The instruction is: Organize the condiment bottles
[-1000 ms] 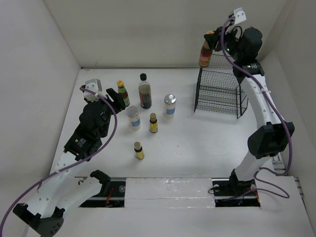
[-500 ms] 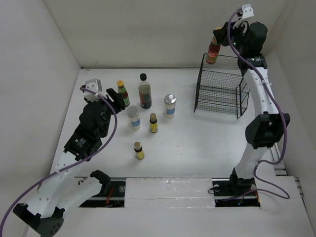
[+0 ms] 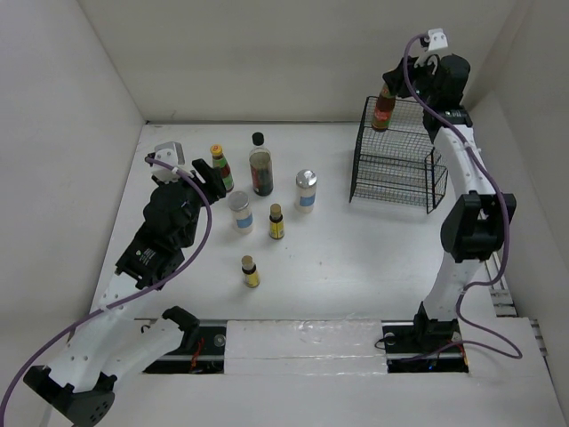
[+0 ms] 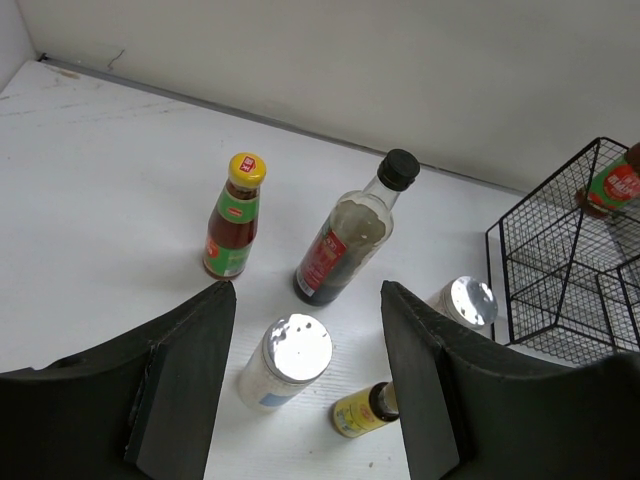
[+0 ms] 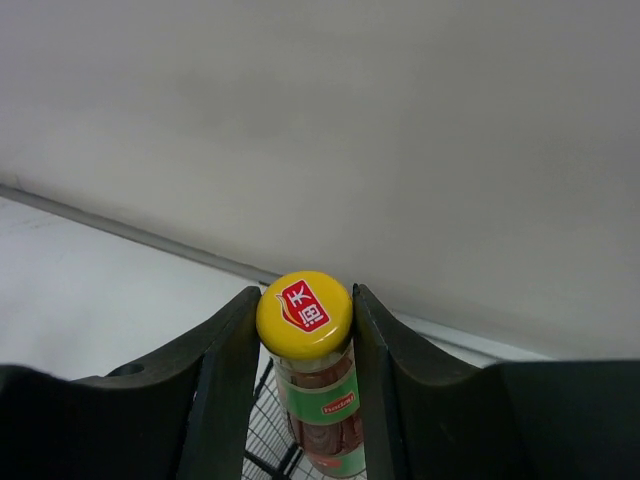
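While our right gripper (image 5: 304, 335) clamps the yellow-capped bottle (image 5: 306, 314) at the wire basket (image 3: 396, 169)'s top back edge by the wall (image 3: 293, 53), our left gripper (image 3: 206, 174) hangs spread open.

My top camera looks down from above and behind the near edge, over the whole table (image 3: 356, 258). The left wrist view tilts down toward the bottles and jars, with the wire basket (image 4: 545, 188) at its right edge. The right wrist view sits tight on the yellow-capped bottle (image 5: 305, 318) there, which both share.

bright, even light, soft shadows, glare on silver jar lids (image 4: 300, 345).
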### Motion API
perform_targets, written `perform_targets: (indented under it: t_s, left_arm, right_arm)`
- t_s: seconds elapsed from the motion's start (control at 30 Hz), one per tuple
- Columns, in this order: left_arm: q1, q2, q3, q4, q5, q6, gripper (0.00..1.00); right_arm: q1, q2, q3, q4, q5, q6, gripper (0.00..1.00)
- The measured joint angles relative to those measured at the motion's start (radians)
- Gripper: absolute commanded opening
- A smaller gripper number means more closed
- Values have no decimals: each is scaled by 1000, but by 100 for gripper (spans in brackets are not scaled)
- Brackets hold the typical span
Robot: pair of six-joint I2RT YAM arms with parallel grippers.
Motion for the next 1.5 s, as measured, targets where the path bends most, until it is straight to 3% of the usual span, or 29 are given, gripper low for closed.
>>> perform_targets:
  t_s: [0.37,0.57,0.67,1.07,1.2,1.27,1.37,1.43,1.5]
  left_arm:
    - [0,0,0,0,1,3,56]
    - [0,0,0,2,5,5,56]
    - [0,0,0,3,8,6,56]
    - [0,0,0,5,20,6,56]
    - [0,0,0,5,21,6,56]
    - [0,0,0,5,23,6,56]
    - [0,-1,0,5,23,6,56]
    - [0,-1,0,6,24,6,56]
    - [0,-1,0,6,26,5,56]
  right_arm:
    - [7,0,-239,43,37,-4,14]
    - [13,0,-298,92,59,-8,21]
    - [14,0,-327,124,63,-8,27]
    - [14,-36,-368,200,81,-9,74]
    - [14,-87,-358,192,82,-10,79]
    - [15,-120,-353,189,83,-11,80]
    - [28,-183,-350,166,85,-18,73]
    - [57,-241,-367,164,83,-24,52]
    - [112,-317,-426,163,75,-31,41]
